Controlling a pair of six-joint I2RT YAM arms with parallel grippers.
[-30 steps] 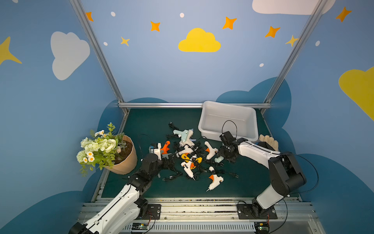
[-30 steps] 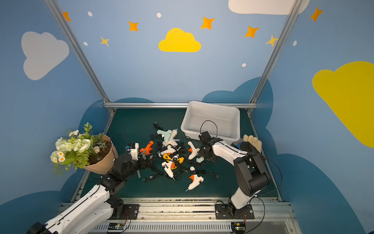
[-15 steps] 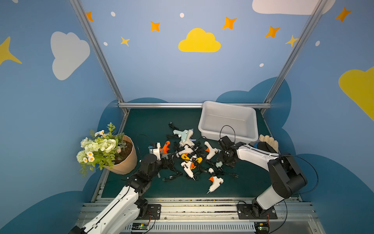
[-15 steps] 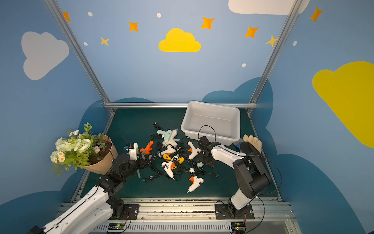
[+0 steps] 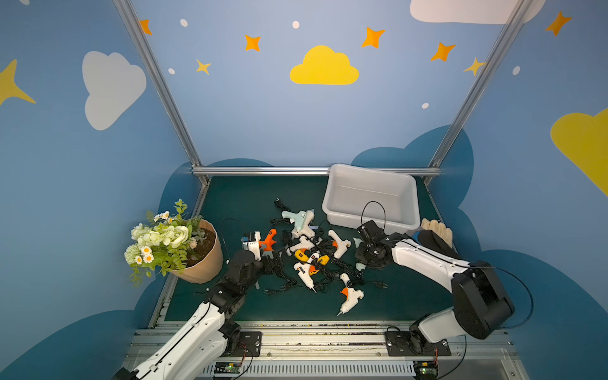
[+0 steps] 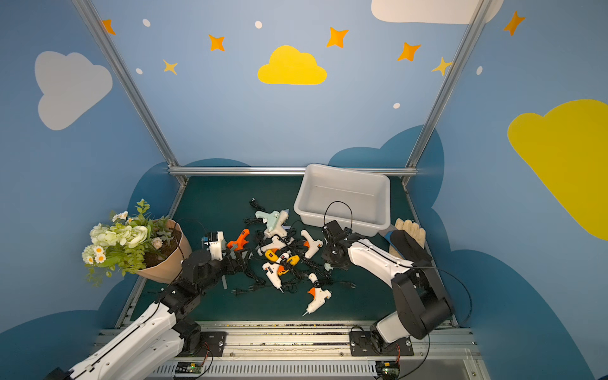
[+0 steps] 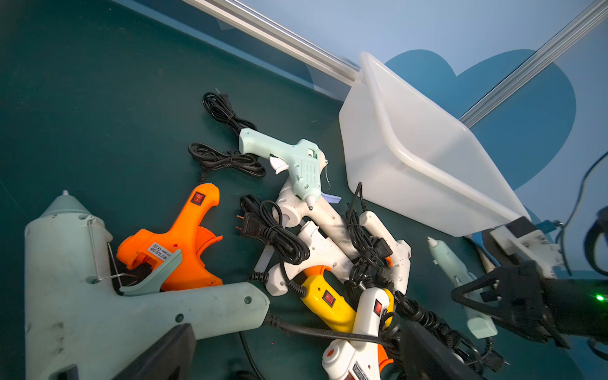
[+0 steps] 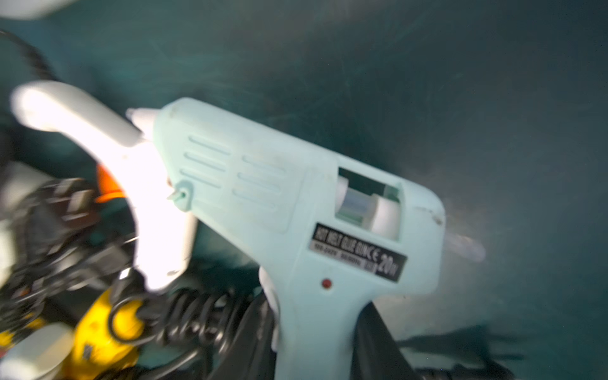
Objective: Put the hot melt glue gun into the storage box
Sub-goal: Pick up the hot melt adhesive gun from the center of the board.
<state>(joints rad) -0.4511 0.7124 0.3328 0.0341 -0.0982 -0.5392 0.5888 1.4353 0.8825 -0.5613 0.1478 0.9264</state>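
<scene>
The storage box (image 5: 332,200) (image 6: 304,202) (image 7: 411,158), a pale, empty tub, stands at the back right of the green mat. My right gripper (image 5: 363,261) (image 6: 330,261) is low at the right edge of the glue gun pile, just in front of the box. It is shut on the handle of a pale mint hot melt glue gun (image 8: 296,210) (image 7: 455,269), which lies on the mat. My left gripper (image 5: 273,263) (image 7: 292,358) is open at the pile's left side. Only a black cord runs between its fingers (image 7: 158,355), and a large mint glue gun (image 7: 65,279) lies beside one of them.
Several more glue guns with tangled black cords fill the middle: an orange one (image 5: 268,238), a yellow one (image 5: 304,256), and a white one (image 5: 350,297) nearest the front. A flower pot (image 5: 200,260) leans at the left. Gloves (image 5: 437,227) lie right of the box.
My right gripper dropped onto the pile's right edge and closed on the mint glue gun's handle. The left arm has barely moved and stays open.
</scene>
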